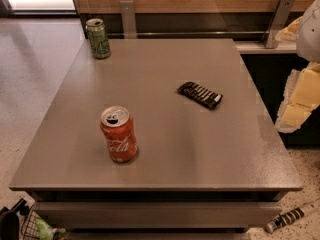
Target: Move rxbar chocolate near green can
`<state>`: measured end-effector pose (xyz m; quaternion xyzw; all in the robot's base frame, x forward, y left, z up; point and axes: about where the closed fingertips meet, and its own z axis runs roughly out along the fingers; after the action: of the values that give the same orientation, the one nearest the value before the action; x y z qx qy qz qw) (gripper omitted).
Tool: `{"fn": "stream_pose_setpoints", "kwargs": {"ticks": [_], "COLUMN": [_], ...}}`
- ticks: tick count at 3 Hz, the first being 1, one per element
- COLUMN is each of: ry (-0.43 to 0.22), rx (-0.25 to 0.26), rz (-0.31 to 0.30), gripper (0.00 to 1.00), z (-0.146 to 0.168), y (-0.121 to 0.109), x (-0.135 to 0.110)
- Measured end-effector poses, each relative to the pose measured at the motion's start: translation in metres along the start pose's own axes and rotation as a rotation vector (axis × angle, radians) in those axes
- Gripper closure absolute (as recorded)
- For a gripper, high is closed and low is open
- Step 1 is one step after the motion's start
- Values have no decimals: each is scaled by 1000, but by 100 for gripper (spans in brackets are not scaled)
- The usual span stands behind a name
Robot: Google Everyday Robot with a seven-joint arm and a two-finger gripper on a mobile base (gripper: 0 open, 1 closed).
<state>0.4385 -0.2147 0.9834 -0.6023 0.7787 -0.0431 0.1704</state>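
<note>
The rxbar chocolate (200, 94), a flat black wrapped bar with white lettering, lies on the grey table (165, 149) right of centre, turned at a slant. The green can (98, 38) stands upright at the table's far left corner, well apart from the bar. My gripper (298, 103) shows as a pale yellow and white shape at the right edge of the view, beyond the table's right side and off to the right of the bar. It touches nothing on the table.
An orange-red soda can (119, 134) stands upright at the front left of the table. A wooden wall with metal brackets (128, 18) runs behind the table. A striped stick (291, 216) and a wire basket (31, 226) lie on the floor in front.
</note>
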Motion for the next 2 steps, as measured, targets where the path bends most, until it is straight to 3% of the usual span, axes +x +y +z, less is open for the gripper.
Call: {"fn": "stream_pose_setpoints", "kwargs": {"ticks": [1, 2], "ry": [-10, -118], "rx": [9, 38], "rz": [7, 85], "gripper": [0, 0], "z": [0, 19], "y": [-2, -7], "x": [-1, -1]}}
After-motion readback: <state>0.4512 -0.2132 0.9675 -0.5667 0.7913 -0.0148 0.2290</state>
